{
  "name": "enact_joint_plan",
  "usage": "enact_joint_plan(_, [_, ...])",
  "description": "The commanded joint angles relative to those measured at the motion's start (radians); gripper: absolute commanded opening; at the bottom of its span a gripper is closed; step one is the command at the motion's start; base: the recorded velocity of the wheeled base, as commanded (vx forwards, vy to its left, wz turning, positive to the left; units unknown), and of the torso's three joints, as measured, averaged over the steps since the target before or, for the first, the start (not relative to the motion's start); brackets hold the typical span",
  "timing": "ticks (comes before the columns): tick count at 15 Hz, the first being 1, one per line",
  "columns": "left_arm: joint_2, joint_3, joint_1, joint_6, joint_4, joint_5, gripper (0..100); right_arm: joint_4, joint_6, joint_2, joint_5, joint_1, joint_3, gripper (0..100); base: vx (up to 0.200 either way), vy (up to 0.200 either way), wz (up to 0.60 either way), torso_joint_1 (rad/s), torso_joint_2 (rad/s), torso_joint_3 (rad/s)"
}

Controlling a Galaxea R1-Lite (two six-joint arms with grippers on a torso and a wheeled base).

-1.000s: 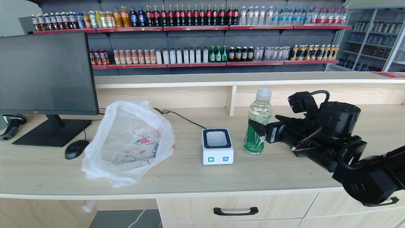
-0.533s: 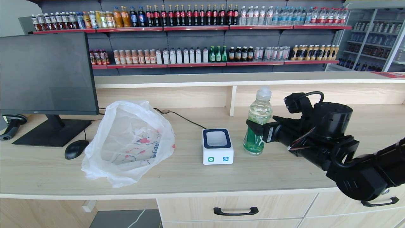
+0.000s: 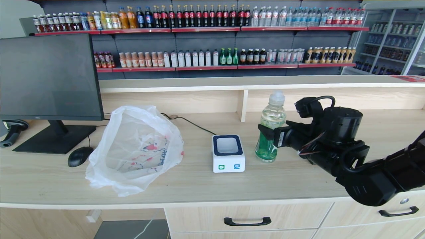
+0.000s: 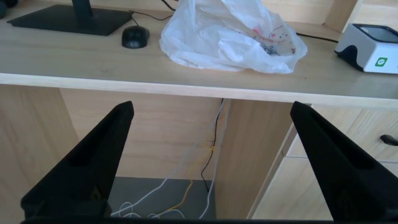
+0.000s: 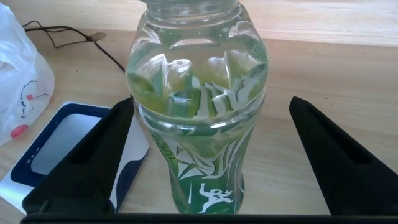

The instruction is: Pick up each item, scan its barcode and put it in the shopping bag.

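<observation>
Head view: we see the bottle (image 3: 273,114), clear plastic with pale green liquid and a green label, standing upright on the wooden counter (image 3: 199,182) just to the right of the white barcode scanner (image 3: 228,153). The right gripper (image 3: 270,132) is level with the bottle's waist, one dark finger lying across the bottle's front at label height. Right wrist view: we find the right gripper's jaws spread wide, one finger on either side of the bottle (image 5: 196,124) with a clear gap at each flank, so the claw brackets the bottle but grips nothing; the scanner (image 5: 56,149) lies just beside the bottle's base. The shopping bag (image 3: 136,149), thin white plastic with red print, sits slumped on the counter left of the scanner, apart from it, its mouth gaping upward. Left of the bag lie a black mouse (image 3: 79,156) and the stand of a dark monitor (image 3: 49,76); a handheld scanner (image 3: 11,131) rests at the counter's far left edge. Left wrist view: we see the left gripper (image 4: 211,109) below the counter's front edge, its two fingers wide apart and empty, with the bag (image 4: 230,37) above on the counter. Shelves of bottled drinks (image 3: 199,30) line the wall behind.
</observation>
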Motion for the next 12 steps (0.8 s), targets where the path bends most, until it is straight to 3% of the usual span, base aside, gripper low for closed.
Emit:
enact_joint_plan(1, [0.000,0.000,0.001,0.000,0.000,0.000,100,0.000,0.001,0.015,0.000,0.000,-0.020,100,0.000,0.000,0.00,0.000,0.00,0.000])
enact_joint_plan(12, [0.000,0.000,0.000,0.000,0.000,0.000,100,-0.011,-0.001,0.063,-0.028,0.002,-0.067,100,0.000,0.000,0.00,0.000,0.00,0.000])
